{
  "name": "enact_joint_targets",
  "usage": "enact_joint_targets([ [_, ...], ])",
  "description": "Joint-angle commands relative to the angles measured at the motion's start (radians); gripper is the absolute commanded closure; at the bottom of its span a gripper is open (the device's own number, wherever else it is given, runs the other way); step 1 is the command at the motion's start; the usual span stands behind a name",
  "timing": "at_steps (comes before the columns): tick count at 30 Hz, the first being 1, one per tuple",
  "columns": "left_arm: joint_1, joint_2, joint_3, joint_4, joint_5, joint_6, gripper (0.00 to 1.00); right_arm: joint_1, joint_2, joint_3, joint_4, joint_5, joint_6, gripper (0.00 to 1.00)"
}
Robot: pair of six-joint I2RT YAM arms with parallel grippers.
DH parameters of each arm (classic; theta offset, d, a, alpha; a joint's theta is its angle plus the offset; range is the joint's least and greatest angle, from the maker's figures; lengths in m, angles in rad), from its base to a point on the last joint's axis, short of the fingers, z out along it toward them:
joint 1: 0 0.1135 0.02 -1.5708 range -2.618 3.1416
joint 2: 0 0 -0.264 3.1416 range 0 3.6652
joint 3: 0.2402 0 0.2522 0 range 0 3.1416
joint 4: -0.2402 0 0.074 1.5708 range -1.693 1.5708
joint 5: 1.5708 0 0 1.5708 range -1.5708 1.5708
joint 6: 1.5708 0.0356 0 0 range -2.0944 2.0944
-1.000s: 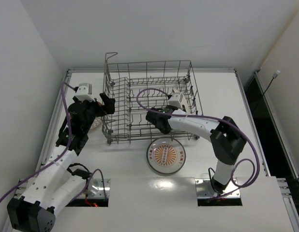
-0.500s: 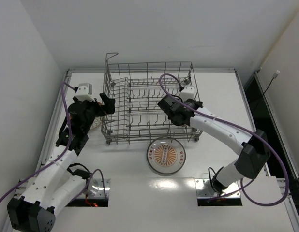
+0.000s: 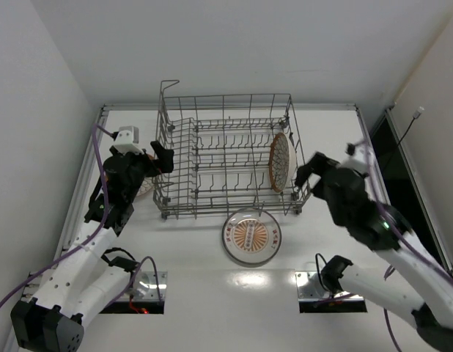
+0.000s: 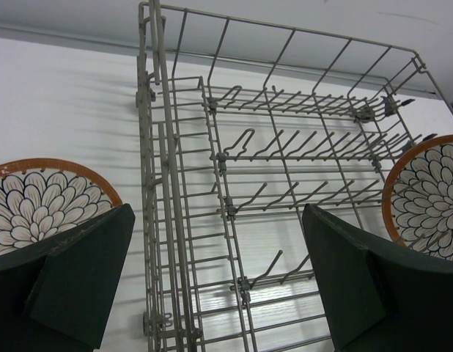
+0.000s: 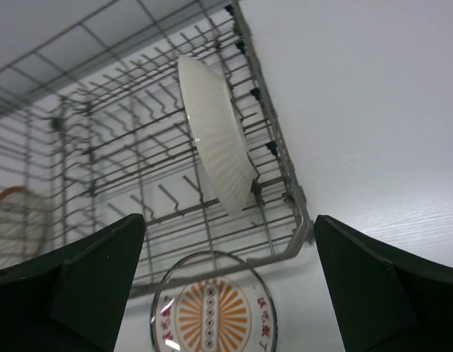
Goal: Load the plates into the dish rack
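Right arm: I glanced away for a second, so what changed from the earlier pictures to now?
The right gripper let go of a petal plate, now on edge at the right end of the rack, and drew back out to the right, open. The left gripper, the medallion plate and the second petal plate outside the rack stayed put.

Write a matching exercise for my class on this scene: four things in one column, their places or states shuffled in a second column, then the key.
Column 1
1. medallion plate
2. dish rack
3. right gripper
4. left gripper

Column 2
a. open and empty, off the rack's right end
b. holds one petal plate standing on edge at its right end
c. lying flat on the table, in front of the rack
d. open, at the rack's left wall

Pairs: 1-c, 2-b, 3-a, 4-d
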Motion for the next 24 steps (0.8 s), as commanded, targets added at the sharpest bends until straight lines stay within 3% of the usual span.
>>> enact_joint_targets([
  [1,-0.010,-0.016,0.005,0.027,-0.018,0.016,0.00,-0.004,-0.244,-0.209,0.206,-0.219,-0.094,0.01],
  [4,-0.010,-0.004,0.005,0.027,0.008,0.016,0.00,-0.013,-0.314,-0.298,0.145,-0.314,-0.057,0.01],
  [8,-0.010,-0.004,0.005,0.027,0.008,0.016,0.00,-0.013,-0.344,-0.471,0.092,-0.489,0.119,0.05],
  [13,-0.010,-0.004,0.005,0.027,-0.001,0.016,0.00,-0.013,-0.575,-0.800,0.262,-0.652,0.405,0.14],
  [19,-0.010,0.007,0.005,0.027,-0.001,0.016,0.00,-0.013,-0.958,-1.110,0.229,-0.723,0.628,0.15],
  [21,-0.010,0.007,0.005,0.027,-0.001,0.016,0.00,-0.013,-1.031,-1.141,0.209,-0.735,0.651,0.15],
  [24,-0.010,0.019,0.005,0.027,-0.001,0.016,0.00,-0.013,-1.007,-1.162,0.197,-0.726,0.662,0.17],
])
